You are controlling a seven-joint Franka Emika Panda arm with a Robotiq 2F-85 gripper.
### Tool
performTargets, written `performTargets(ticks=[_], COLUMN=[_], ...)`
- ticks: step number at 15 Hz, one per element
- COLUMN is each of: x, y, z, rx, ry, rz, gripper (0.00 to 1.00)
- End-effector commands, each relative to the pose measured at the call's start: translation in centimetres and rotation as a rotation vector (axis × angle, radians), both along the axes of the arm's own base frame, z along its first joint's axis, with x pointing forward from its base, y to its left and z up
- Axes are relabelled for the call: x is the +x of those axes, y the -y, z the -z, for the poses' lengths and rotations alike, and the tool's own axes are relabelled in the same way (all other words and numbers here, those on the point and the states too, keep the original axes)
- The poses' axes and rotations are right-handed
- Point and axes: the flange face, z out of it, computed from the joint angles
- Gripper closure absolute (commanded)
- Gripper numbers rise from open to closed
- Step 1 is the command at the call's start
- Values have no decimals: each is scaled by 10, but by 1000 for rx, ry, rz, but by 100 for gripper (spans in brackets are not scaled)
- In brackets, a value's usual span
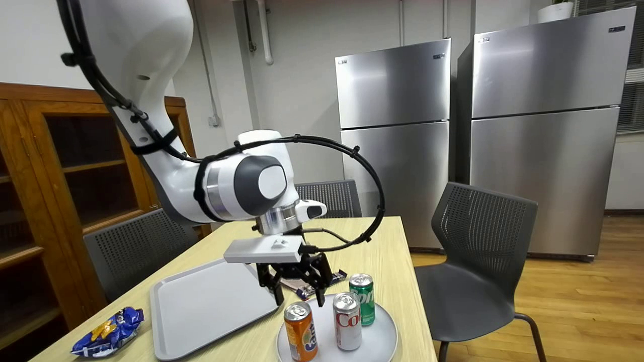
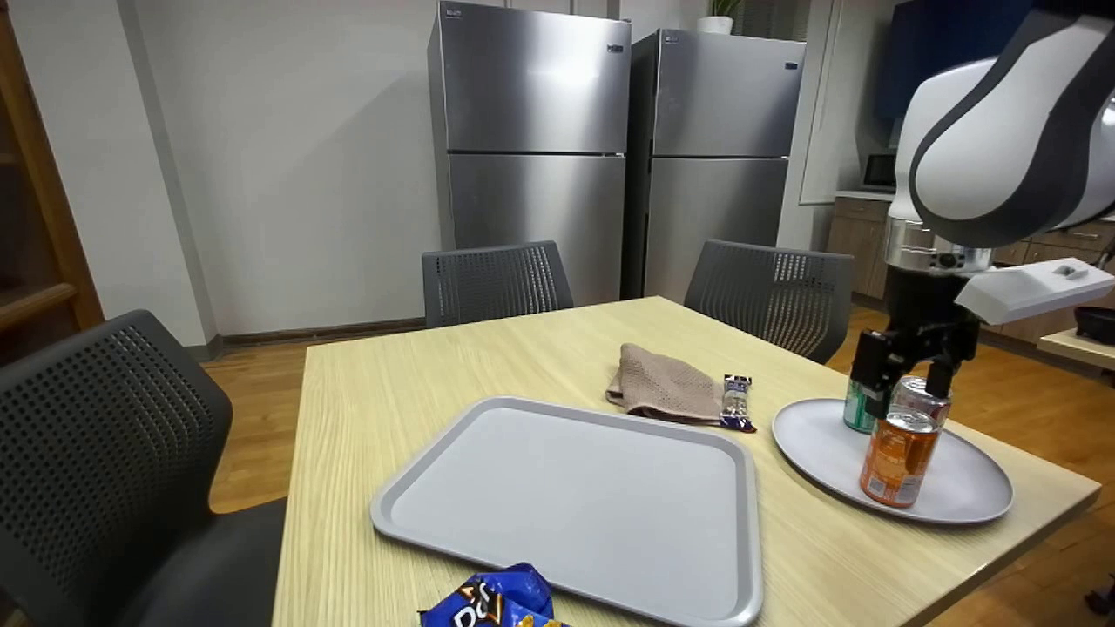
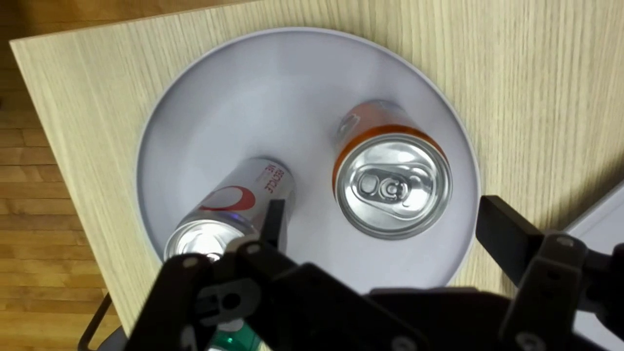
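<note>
Above the pale tabletop (image 2: 392, 392), the empty tool (image 1: 300, 301) hangs near an orange can (image 2: 897, 463), its fingers (image 3: 507, 239) spread wide.

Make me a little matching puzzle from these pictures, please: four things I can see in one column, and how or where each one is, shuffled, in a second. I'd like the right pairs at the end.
Things
1. Orange can
2. Snack bag
3. Cloth
4. Robot's fingers

How or where
A. Brownish, next to a wrapped bar
B. Upright on the round plate
C. Black, spread apart
D. Blue, lying on the table

Right pairs: 1-B, 2-D, 3-A, 4-C.
</note>
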Motion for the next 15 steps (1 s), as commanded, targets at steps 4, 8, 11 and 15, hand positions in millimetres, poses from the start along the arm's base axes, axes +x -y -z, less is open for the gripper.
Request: performTargets(ticks=[4, 8, 11, 15], x=[-4, -3, -4, -6], y=[1, -1, -3, -3], z=[17, 25, 27, 28], rx=[-21, -27, -25, -29], ry=[-1, -4, -2, 12], rz=[18, 23, 13, 2], gripper=[0, 0, 0, 28])
